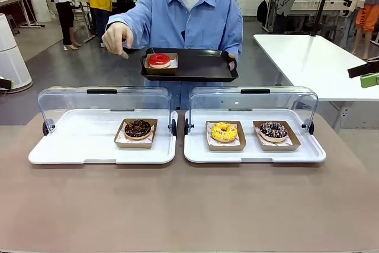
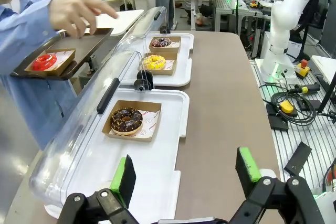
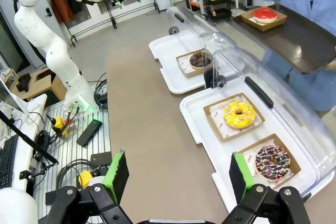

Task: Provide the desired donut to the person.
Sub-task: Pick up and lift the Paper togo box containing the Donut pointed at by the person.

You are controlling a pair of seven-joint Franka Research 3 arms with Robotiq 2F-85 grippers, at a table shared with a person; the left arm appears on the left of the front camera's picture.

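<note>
The person [image 1: 189, 19] in a light blue shirt stands across the table holding a black tray [image 1: 201, 68]. On it lies a red-glazed donut [image 1: 159, 60] in a cardboard holder. Their free hand [image 1: 117, 35] is stretched out, fingers down, above the left display tray. A chocolate donut [image 1: 137, 128] sits on that left white tray [image 1: 71, 146]. The right white tray [image 1: 254, 153] holds a yellow donut [image 1: 224, 131] and a dark sprinkled donut [image 1: 273, 130]. My left gripper [image 2: 185, 171] hangs open near the end of the chocolate donut's tray. My right gripper [image 3: 178, 170] is open high up, well to the right of the right tray.
Both clear lids [image 1: 106, 102] stand swung open at the back of the trays. The brown tabletop [image 1: 189, 205] lies bare in front of them. A white table [image 1: 308, 57] stands at the back right. Bystanders stand far behind the person.
</note>
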